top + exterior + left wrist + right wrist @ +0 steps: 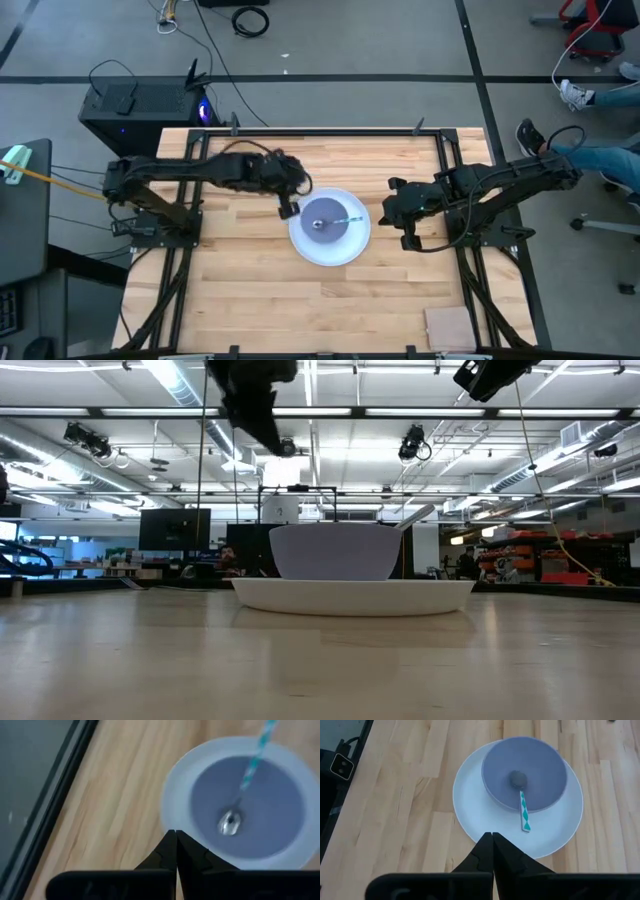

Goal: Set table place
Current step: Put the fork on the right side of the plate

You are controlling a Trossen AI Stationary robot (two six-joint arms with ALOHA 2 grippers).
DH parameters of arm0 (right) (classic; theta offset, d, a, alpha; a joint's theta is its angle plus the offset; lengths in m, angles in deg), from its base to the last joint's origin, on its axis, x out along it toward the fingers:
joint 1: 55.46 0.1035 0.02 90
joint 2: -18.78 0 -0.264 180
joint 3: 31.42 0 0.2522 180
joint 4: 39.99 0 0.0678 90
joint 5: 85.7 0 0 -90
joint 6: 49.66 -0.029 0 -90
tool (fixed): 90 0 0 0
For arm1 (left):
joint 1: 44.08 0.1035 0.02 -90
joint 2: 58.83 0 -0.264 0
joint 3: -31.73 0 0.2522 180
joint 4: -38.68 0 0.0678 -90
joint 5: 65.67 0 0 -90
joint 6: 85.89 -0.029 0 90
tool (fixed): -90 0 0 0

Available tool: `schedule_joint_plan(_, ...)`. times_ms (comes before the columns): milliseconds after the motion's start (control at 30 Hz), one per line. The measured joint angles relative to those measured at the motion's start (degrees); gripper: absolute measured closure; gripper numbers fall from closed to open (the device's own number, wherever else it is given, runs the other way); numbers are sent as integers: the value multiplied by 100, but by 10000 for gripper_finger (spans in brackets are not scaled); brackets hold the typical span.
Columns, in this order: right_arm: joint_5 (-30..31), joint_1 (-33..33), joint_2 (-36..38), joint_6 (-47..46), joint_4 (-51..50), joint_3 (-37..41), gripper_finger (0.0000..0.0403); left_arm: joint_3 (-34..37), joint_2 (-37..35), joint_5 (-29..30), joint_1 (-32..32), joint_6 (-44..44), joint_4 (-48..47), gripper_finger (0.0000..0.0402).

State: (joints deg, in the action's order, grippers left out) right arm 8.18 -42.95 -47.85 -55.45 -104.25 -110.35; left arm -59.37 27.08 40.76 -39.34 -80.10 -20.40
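Note:
A large round white plate (345, 247) lies on the wooden table (250, 290) near its middle. A lavender-blue bowl (322, 222) stands on the plate, toward its far left part. A spoon (336, 220) lies with its silver head in the bowl and its blue-and-white striped handle (524, 815) over the rim toward the table's right. My left gripper (288, 209) is shut and empty, raised just left of the plate. My right gripper (394, 215) is shut and empty, raised right of the plate. The fork is out of view.
A black box (140, 105) stands beyond the table's far left corner. A flat tan piece (448, 328) lies at the near right corner. A person's legs and shoes (570, 150) show beyond the table's right edge. Bare wood shows along the near side.

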Motion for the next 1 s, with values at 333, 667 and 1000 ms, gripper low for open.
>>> schedule_joint_plan(333,55,0,0,86,124,0,399,2,-73,3,1498,363,-1813,396)
schedule_joint_plan(667,55,0,0,84,124,0,399,9,31,-522,3078,-26,-2516,397)
schedule_joint_plan(1000,55,-2,0,84,126,0,399,1261,37,-855,4167,-521,-1849,397)
